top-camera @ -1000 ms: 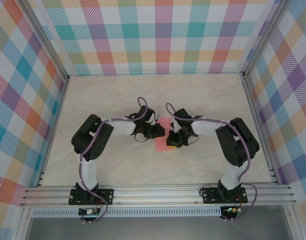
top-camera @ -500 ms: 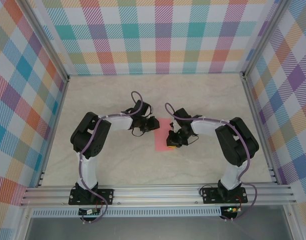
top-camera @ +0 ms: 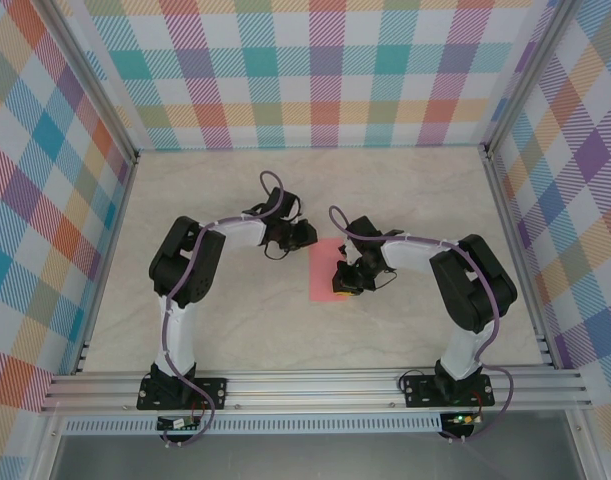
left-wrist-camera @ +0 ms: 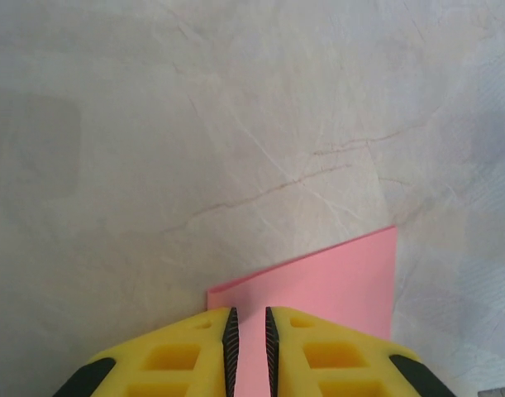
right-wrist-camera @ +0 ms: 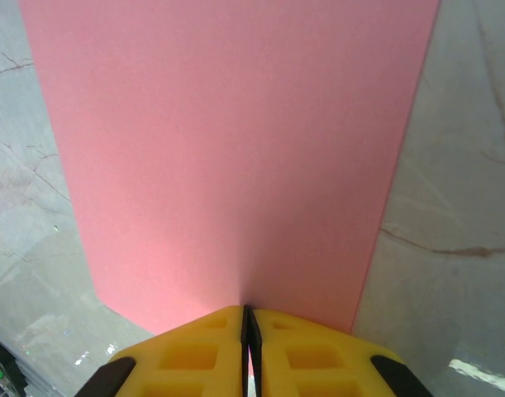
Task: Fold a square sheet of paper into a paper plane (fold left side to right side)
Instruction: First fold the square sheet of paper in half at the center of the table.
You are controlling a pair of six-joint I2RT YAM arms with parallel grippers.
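Observation:
The square sheet of paper (top-camera: pixel 323 268) lies on the table as a tall, narrow salmon-pink rectangle, folded over. My right gripper (top-camera: pixel 342 284) is over its right side; in the right wrist view the paper (right-wrist-camera: pixel 227 149) spreads flat ahead of the right gripper (right-wrist-camera: pixel 248 313), whose yellow fingers are shut, tips down on the sheet. My left gripper (top-camera: pixel 306 236) is at the sheet's far left corner. In the left wrist view the left gripper (left-wrist-camera: pixel 249 318) has its jaws a narrow gap apart with nothing between them, and the paper (left-wrist-camera: pixel 335 281) lies flat under and beyond them.
The table (top-camera: pixel 215 190) is pale marble-patterned, boxed in by checked walls (top-camera: pixel 325 70) at the back and sides. A metal rail (top-camera: pixel 315 385) runs along the near edge, where both arm bases are bolted.
My left gripper has moved back and left, off the middle of the paper to its far left corner. The right gripper and the paper have stayed put.

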